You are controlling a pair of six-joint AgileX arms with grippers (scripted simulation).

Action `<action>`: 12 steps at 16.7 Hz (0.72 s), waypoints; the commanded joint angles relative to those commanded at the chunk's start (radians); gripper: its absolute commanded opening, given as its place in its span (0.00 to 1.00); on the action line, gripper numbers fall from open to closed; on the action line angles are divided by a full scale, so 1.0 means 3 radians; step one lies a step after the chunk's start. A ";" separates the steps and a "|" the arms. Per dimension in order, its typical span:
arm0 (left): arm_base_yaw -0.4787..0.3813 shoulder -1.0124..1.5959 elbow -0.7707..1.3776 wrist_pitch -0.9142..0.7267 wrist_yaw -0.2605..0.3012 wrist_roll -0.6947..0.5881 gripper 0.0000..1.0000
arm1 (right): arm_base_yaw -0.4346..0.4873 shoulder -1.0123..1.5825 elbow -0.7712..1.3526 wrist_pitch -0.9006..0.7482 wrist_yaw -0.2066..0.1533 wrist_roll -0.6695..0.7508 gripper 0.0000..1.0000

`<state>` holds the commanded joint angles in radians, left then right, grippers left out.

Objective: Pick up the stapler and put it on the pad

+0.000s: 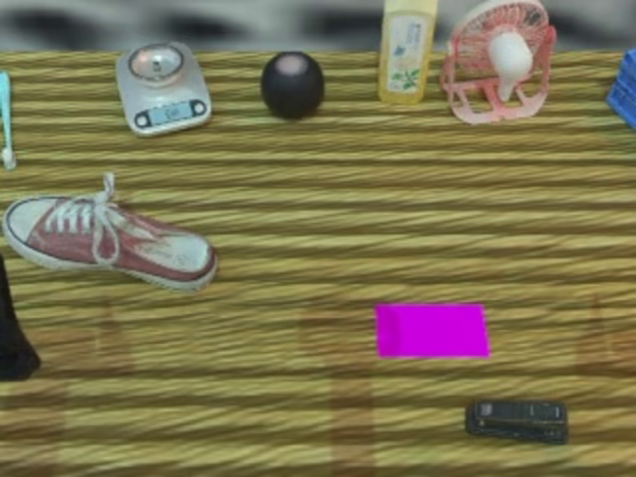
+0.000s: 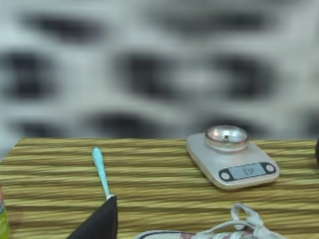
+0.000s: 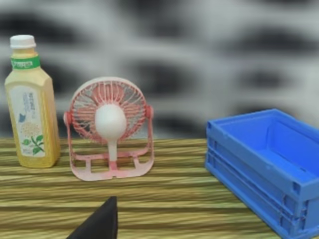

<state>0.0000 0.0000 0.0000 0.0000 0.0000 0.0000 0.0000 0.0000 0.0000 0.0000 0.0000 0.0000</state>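
**Nothing moved yet: stapler waits off the pad**

One stapler [image 1: 517,420] lies flat on the tabletop [image 1: 318,268], at about 5 o'clock in the top view, untouched by either arm. Its long axis runs 9 to 3 o'clock; which end is the nose I cannot tell. The pad [image 1: 431,330] sits near it, toward 11 o'clock from the stapler, with a strip of bare tabletop between them, and it carries nothing. So the task looks unstarted: reach, grasp, lift, carry and set-down are all left.

The right arm is out of the top view; its wrist view shows only a dark tip of the right gripper [image 3: 99,224], so how far it is open I cannot tell. The left gripper [image 2: 99,225] is likewise a dark tip, its state unclear, and the left arm sits parked at 9 o'clock.

Farther off stand a shoe [image 1: 104,238] at 9 o'clock, then a scale [image 1: 162,86], black ball [image 1: 292,84], bottle [image 1: 407,50] and fan [image 1: 497,60] along 12 o'clock.
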 joint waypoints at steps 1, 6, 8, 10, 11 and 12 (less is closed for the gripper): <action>0.0000 0.0000 0.0000 0.0000 0.0000 0.0000 1.00 | 0.0000 0.0000 0.0000 0.0000 0.0000 0.0000 1.00; 0.0000 0.0000 0.0000 0.0000 0.0000 0.0000 1.00 | 0.0172 0.0358 0.0308 -0.0289 -0.0009 -0.0238 1.00; 0.0000 0.0000 0.0000 0.0000 0.0000 0.0000 1.00 | 0.0330 0.0748 0.0603 -0.0569 -0.0009 -0.0467 1.00; 0.0000 0.0000 0.0000 0.0000 0.0000 0.0000 1.00 | 0.0518 0.1273 0.0953 -0.0913 -0.0007 -0.0744 1.00; 0.0000 0.0000 0.0000 0.0000 0.0000 0.0000 1.00 | 0.0621 0.1576 0.1141 -0.1103 -0.0007 -0.0895 1.00; 0.0000 0.0000 0.0000 0.0000 0.0000 0.0000 1.00 | 0.0728 0.1899 0.1335 -0.1300 -0.0006 -0.1052 1.00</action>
<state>0.0000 0.0000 0.0000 0.0000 0.0000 0.0000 0.2183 0.5696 0.4004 -0.3901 -0.0019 -0.3155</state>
